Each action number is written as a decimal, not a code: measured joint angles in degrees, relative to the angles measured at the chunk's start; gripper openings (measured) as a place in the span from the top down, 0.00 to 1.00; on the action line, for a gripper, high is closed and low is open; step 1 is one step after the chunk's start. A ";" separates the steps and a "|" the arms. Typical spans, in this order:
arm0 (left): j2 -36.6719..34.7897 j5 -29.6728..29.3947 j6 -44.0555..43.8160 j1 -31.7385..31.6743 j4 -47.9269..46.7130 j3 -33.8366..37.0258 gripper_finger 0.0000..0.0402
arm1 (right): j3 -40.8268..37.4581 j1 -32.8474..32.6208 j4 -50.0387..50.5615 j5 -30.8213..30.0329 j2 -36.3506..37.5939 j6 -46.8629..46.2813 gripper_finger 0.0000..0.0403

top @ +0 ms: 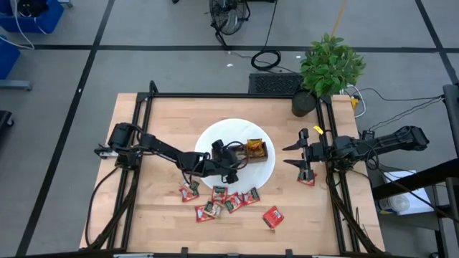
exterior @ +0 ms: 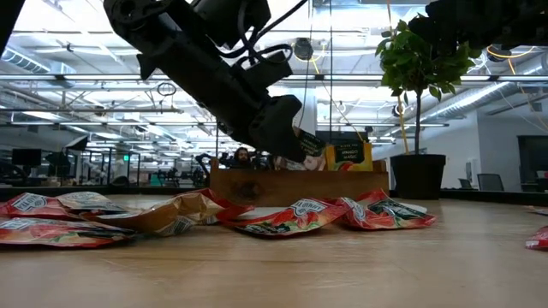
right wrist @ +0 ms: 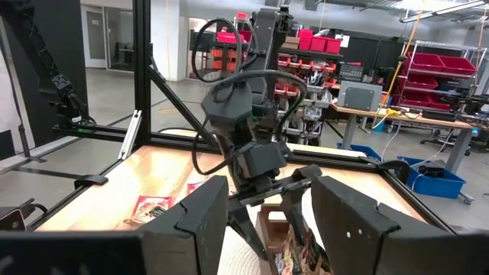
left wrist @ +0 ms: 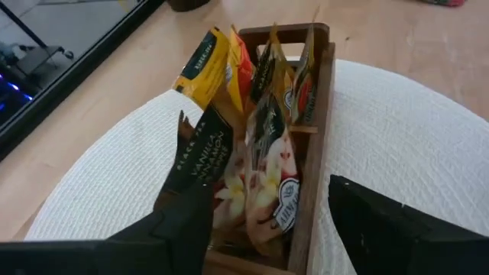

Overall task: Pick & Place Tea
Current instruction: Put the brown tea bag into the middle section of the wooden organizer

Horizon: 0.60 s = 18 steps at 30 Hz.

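Black-labelled sachet [left wrist: 200,156] (upright) between left jaws

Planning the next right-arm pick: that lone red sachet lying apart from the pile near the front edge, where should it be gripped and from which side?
Probably from straight above, fingers closing across one raised crimped edge. The lone red sachet lies flat on the table, apart from the pile, so its sides are free and nothing crowds the fingers. A flat pouch gives little height, so pinch an edge, not the middle. The right gripper hangs open beside the white mat.

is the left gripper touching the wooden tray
Cannot tell. In the left wrist view the left gripper straddles sachets in the wooden tray, but contact is hidden.
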<state>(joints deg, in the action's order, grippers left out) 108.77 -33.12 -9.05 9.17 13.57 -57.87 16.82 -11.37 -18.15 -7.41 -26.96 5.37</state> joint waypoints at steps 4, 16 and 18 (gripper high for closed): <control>-2.51 -0.60 0.03 -0.04 -1.27 -0.04 0.36 | 0.00 0.01 0.02 0.01 0.00 -0.01 0.57; -6.17 12.21 0.90 0.37 -6.03 -2.97 0.69 | 0.00 0.01 -0.48 -0.01 0.00 0.07 0.57; -5.70 11.18 2.23 0.61 -11.18 -4.65 0.88 | 0.00 0.01 -0.54 -0.04 -0.03 0.09 0.57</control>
<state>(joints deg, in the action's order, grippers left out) 103.06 -21.95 -6.82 9.78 2.39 -62.51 16.82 -11.35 -18.69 -7.44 -26.99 5.47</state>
